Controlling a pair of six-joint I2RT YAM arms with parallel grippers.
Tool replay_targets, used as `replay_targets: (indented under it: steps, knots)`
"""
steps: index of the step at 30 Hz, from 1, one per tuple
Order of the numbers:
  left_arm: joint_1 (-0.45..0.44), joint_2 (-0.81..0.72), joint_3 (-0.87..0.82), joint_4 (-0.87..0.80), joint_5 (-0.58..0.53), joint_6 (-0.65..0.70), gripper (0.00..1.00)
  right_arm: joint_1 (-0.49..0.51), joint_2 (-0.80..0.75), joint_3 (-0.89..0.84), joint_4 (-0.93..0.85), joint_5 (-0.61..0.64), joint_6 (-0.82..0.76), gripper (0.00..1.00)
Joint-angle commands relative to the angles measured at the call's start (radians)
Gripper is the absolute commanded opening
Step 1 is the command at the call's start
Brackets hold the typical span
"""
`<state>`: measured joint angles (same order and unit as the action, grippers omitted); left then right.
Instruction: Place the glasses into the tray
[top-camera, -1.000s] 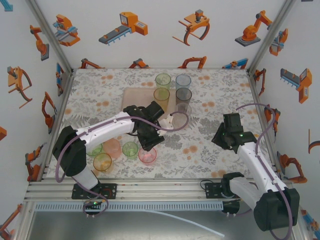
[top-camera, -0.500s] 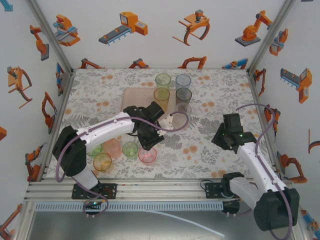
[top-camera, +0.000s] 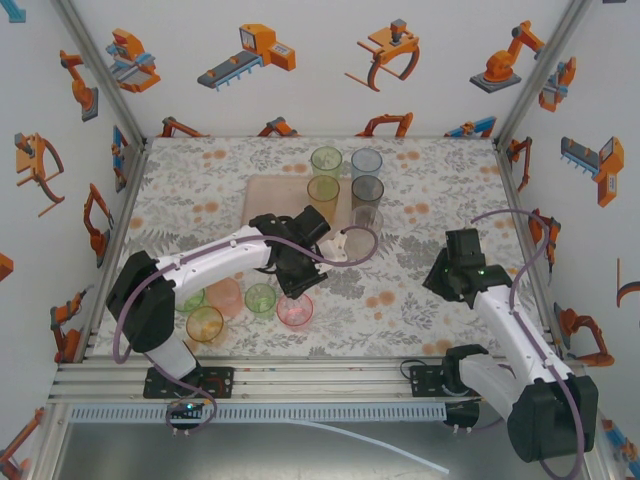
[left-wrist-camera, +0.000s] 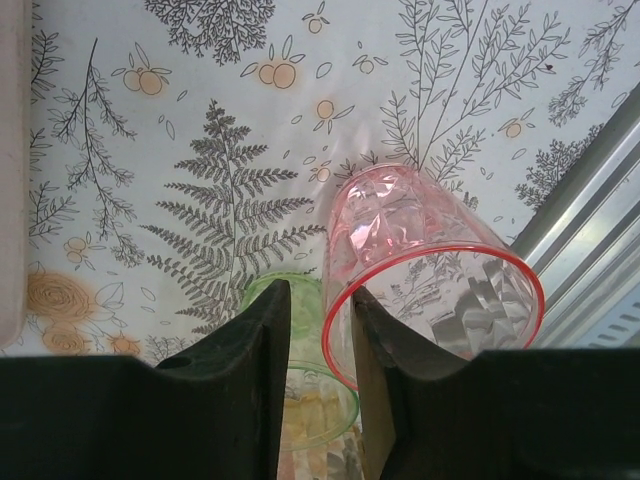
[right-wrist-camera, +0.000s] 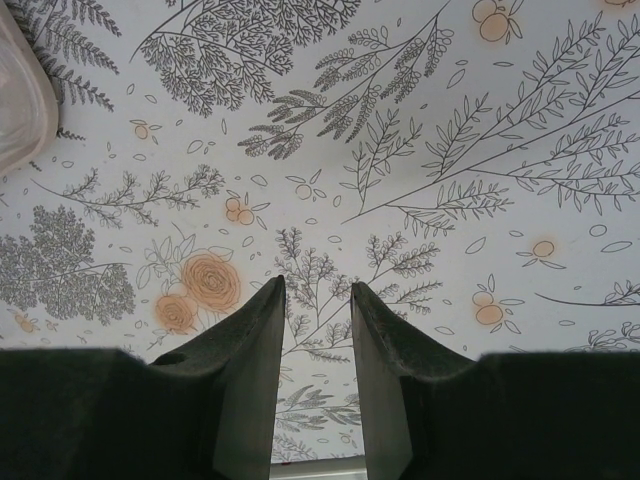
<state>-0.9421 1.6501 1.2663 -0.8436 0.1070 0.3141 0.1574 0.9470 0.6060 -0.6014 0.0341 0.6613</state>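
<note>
Pink glass (left-wrist-camera: 420, 250), upright, nearside of tray (top-camera: 278, 195): rim wall inside left gripper (left-wrist-camera: 320, 290), narrowly parted, unclamped; right gripper (right-wrist-camera: 317, 290) farther, empty.

Glasses (top-camera: 295, 310): ten visible. Tray (top-camera: 280, 195): one. Arms (top-camera: 215, 258): two.

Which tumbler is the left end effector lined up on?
The pink tumbler. Its near rim sits in the gap between the fingers of the left end effector. The green tumbler stands beside it, and its rim is not in that gap.
</note>
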Motion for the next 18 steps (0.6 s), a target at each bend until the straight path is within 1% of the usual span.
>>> replay_targets:
  steps: [1, 4, 5, 8, 11, 12, 14, 16, 18]
  knots:
    - [-0.007, 0.016, -0.011, 0.004, -0.009, -0.008, 0.33, -0.007, -0.002, -0.016, 0.014, 0.012, 0.021, 0.34]
    - [-0.011, 0.017, -0.012, 0.006, -0.012, -0.011, 0.31, -0.007, -0.007, -0.016, 0.015, 0.013, 0.021, 0.34]
    - [-0.011, 0.017, -0.012, 0.008, -0.010, -0.010, 0.28, -0.007, -0.008, -0.017, 0.014, 0.013, 0.021, 0.34]
    - [-0.014, 0.018, -0.010, 0.007, -0.016, -0.010, 0.24, -0.007, -0.007, -0.018, 0.014, 0.013, 0.021, 0.34]
    - [-0.016, 0.017, -0.008, 0.008, -0.020, -0.014, 0.22, -0.007, -0.008, -0.021, 0.014, 0.012, 0.023, 0.34]
    - [-0.017, 0.018, -0.009, 0.008, -0.019, -0.013, 0.19, -0.007, -0.009, -0.022, 0.015, 0.012, 0.023, 0.34]
    - [-0.018, 0.016, -0.009, 0.008, -0.022, -0.015, 0.18, -0.007, -0.011, -0.023, 0.014, 0.012, 0.024, 0.34]
    - [-0.019, 0.013, -0.006, 0.008, -0.021, -0.018, 0.14, -0.007, -0.013, -0.023, 0.014, 0.012, 0.024, 0.34]
    - [-0.018, 0.014, 0.000, 0.003, -0.021, -0.021, 0.14, -0.007, -0.013, -0.025, 0.014, 0.012, 0.024, 0.34]
